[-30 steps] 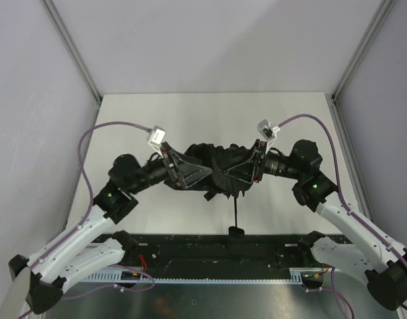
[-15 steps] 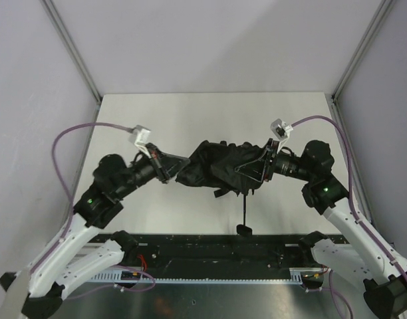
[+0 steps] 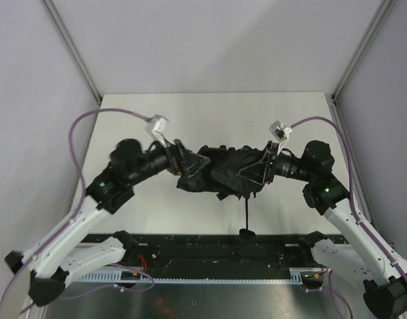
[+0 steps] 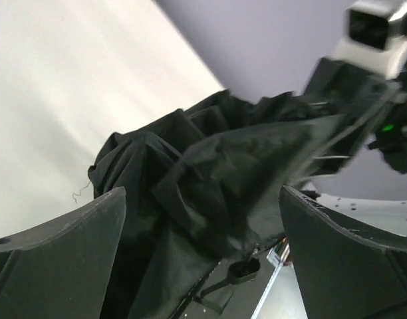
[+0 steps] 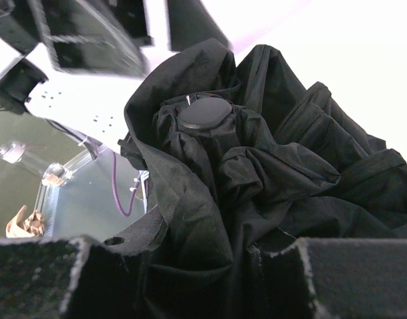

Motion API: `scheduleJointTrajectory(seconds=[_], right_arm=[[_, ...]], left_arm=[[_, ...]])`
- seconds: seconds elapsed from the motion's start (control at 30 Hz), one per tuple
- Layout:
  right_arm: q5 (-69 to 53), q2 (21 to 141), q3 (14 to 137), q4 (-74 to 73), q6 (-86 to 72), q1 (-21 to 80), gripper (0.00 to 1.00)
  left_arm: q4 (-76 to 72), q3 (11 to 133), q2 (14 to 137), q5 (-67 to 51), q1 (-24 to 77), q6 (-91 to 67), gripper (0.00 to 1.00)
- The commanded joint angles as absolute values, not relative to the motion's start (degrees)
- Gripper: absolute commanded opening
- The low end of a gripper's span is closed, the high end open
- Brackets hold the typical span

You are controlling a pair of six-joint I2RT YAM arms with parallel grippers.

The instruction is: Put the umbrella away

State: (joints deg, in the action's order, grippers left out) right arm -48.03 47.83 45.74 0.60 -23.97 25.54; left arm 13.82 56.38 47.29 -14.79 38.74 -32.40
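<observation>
At the left of the overhead view, the left fingers (image 4: pixel 64 259) stand spread wide on either side of the umbrella's left end. Crumpled black canopy lies between them, but nothing is pinched. The umbrella (image 3: pixel 223 174) sits mid-frame above the near half of the tabletop (image 3: pixel 210 116), its canopy loose and bunched. Its thin shaft (image 3: pixel 247 211) runs down the frame to the knob handle (image 3: pixel 246 232), which reaches the black rail (image 3: pixel 190 249) at the near edge. On the right, the right fingers (image 5: pixel 363 279) are partly closed with canopy folds gathered between them. They appear to be pinching the fabric, though cloth hides the contact itself.

The step in hand looks like gathering the loose canopy in toward the shaft. The left fingers should close on a thick bundle of folds rather than a single flap, while the right side holds firm so nothing twists.

Bare tabletop towards the top of the frame gives the most room. The left post (image 3: pixel 74 50) and right post (image 3: pixel 360 50) stand close outside the elbows, and the knob could snag on the rail.
</observation>
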Motion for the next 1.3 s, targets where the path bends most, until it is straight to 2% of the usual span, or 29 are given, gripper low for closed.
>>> scheduleJointTrajectory(seconds=[0.0,0.07,0.17,0.2,0.3,0.37,0.5,0.53,0.57,0.67,0.7,0.83,1.0,1.17,1.27], right_arm=[[-46.8,47.3,47.1,3.8,-23.5,28.1,0.00],[-46.3,47.4,47.1,3.6,-23.3,28.3,0.00],[-45.7,46.9,47.1,2.9,-22.7,27.9,0.00],[-46.1,46.8,47.1,2.6,-22.9,27.0,0.00],[-50.0,46.6,47.0,3.0,-24.8,22.9,0.00],[-54.1,46.6,46.9,5.0,-27.4,19.9,0.00],[-59.1,47.0,46.8,10.7,-33.3,17.8,0.00],[-59.4,47.0,46.9,11.4,-34.2,17.3,0.00],[-59.7,47.1,47.1,11.7,-34.9,16.8,0.00],[-59.4,47.5,48.0,10.0,-34.9,14.2,0.00],[-58.4,47.9,48.8,7.9,-33.5,13.4,0.00],[-46.9,51.5,56.1,-7.0,-19.7,12.7,0.00],[-27.8,60.7,67.0,-11.2,-3.3,12.2,0.00],[-9.0,70.4,80.3,-8.1,16.3,11.6,0.00],[4.2,77.1,86.3,-4.3,33.9,14.9,0.00]], left_arm=[[11.9,59.1,53.7,-9.1,43.9,-30.3,1.00],[11.8,59.3,55.9,-8.3,44.9,-29.3,0.95],[12.6,57.8,56.5,-4.6,45.3,-26.3,0.78],[12.8,56.6,55.7,-3.2,45.4,-24.9,0.69],[15.0,53.2,52.0,2.1,45.3,-21.9,0.34],[16.8,50.8,49.2,4.8,45.2,-20.5,0.17],[20.9,49.0,44.7,10.8,44.9,-18.7,0.09],[21.6,48.9,43.8,12.1,44.8,-18.6,0.11],[22.0,48.9,42.8,13.3,44.8,-18.7,0.19],[22.4,48.4,40.1,15.2,44.6,-19.8,0.60],[22.4,48.3,39.3,15.4,44.7,-20.1,0.68],[22.1,47.9,35.8,16.0,44.6,-21.9,0.90],[20.5,47.2,32.5,16.1,44.6,-23.9,0.98],[19.5,47.5,29.8,14.1,44.6,-24.7,0.99],[19.4,46.6,27.2,12.6,44.6,-25.8,0.99]])
